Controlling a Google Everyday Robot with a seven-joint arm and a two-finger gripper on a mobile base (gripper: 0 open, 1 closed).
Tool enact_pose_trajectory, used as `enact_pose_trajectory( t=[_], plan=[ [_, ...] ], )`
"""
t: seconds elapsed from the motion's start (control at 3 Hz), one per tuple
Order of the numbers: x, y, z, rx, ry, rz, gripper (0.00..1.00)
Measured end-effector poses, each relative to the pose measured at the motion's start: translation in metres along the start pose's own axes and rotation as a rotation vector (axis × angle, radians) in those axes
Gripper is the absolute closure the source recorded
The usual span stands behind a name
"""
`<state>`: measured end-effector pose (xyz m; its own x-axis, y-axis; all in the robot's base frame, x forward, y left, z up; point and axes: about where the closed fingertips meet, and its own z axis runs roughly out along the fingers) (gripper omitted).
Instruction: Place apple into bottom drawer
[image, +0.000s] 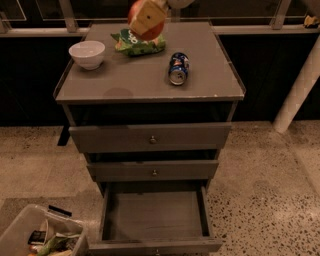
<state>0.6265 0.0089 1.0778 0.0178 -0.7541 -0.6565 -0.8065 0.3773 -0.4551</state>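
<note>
The reddish-orange apple (140, 23) hangs in the air above the back of the cabinet top, high at the frame's upper edge. My gripper (150, 14) is shut on the apple, a tan finger pad lying across its front; the rest of the arm is out of view. The bottom drawer (155, 216) is pulled open at the foot of the grey cabinet, its flat grey tray showing nothing inside. The apple is well above and behind that drawer.
On the cabinet top (145, 75) stand a white bowl (87, 53) at the left, a green chip bag (138, 43) at the back and a blue soda can (178, 68) lying on its side. Two upper drawers (150, 138) are shut. A clear bin of clutter (40, 237) sits on the floor at lower left.
</note>
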Motion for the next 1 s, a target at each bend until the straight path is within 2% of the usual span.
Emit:
enact_pose_trajectory(
  t=[0.33,0.67,1.0],
  plan=[
    [-0.032,0.027,-0.034,0.034,-0.069,-0.017,1.00],
    [-0.032,0.027,-0.034,0.034,-0.069,-0.018,1.00],
    [-0.020,0.040,-0.028,0.018,0.039,-0.035,1.00]
  ],
)
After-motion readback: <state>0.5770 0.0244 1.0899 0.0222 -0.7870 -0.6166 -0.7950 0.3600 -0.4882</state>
